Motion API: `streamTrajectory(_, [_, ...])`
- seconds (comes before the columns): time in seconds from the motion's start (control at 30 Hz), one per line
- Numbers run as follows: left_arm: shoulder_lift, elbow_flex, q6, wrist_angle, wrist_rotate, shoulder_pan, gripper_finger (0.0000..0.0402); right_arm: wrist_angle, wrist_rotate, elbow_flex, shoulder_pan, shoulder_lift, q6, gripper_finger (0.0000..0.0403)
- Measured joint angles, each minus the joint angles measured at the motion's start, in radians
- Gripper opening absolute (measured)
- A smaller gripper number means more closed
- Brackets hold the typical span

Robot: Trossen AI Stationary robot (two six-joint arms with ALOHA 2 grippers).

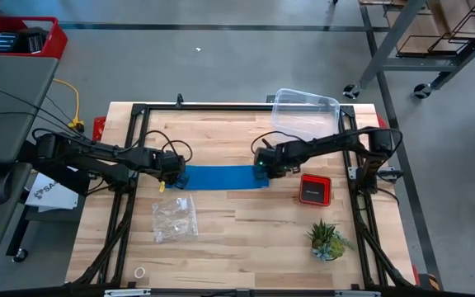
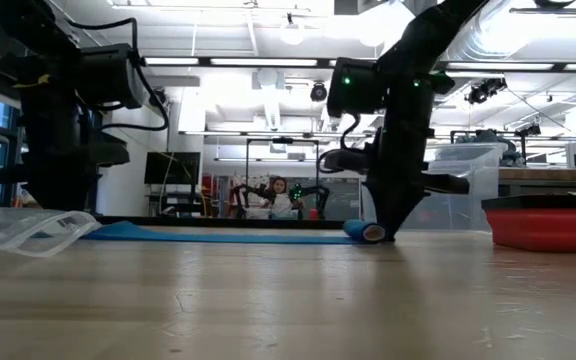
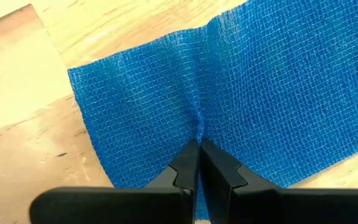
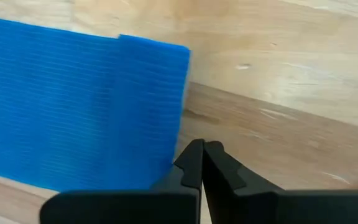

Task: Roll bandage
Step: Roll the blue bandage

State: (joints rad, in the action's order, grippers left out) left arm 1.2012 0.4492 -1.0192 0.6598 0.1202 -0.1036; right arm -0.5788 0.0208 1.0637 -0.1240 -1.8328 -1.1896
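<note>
Where bandage (image 1: pixel 218 177) lies flat: pale wooden table (image 1: pixel 246 239), lit workshop beyond.

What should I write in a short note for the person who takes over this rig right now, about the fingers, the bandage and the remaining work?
Left gripper: fingers shut, pinching the bandage at its left end and puckering the fabric.
Right gripper: fingers shut, at the bandage's right end; whether fabric is caught between them cannot be seen.
Bandage: lies flat across the table between the two grippers. The low view shows a small roll started at the right end.
Done: the first turn of the roll.
Left: nearly the whole strip is still to be rolled towards the left gripper.
</note>
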Motion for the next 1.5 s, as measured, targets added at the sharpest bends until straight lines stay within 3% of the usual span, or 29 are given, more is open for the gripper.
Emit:
streamTrajectory(0.43, [0.0,-0.001,-0.008,0.001,0.006,0.0,0.0012,0.056,-0.047,0.025,0.051,0.01,-0.067,0.0])
streamTrajectory(0.8, [0.0,0.0,0.065,0.026,0.006,-0.001,0.0012,0.161,0.024,0.122,0.06,0.012,-0.069,0.0])
streamTrajectory(0.9, [-0.001,0.0,0.104,0.07,0.021,-0.001,0.0012,0.134,0.032,0.121,0.049,0.041,-0.041,0.0])
streamTrajectory(1.1, [-0.001,0.0,0.131,0.098,0.048,0.0,0.0012,-0.086,0.032,0.111,0.044,0.053,0.011,0.0])
streamTrajectory(1.37, [-0.001,0.0,0.115,0.095,0.05,0.0,0.0012,0.161,0.022,0.084,0.047,-0.037,-0.052,0.0])
streamTrajectory(1.5, [-0.001,0.0,0.114,0.095,0.049,0.0,0.0012,0.162,0.023,0.084,0.048,-0.085,-0.091,0.0])
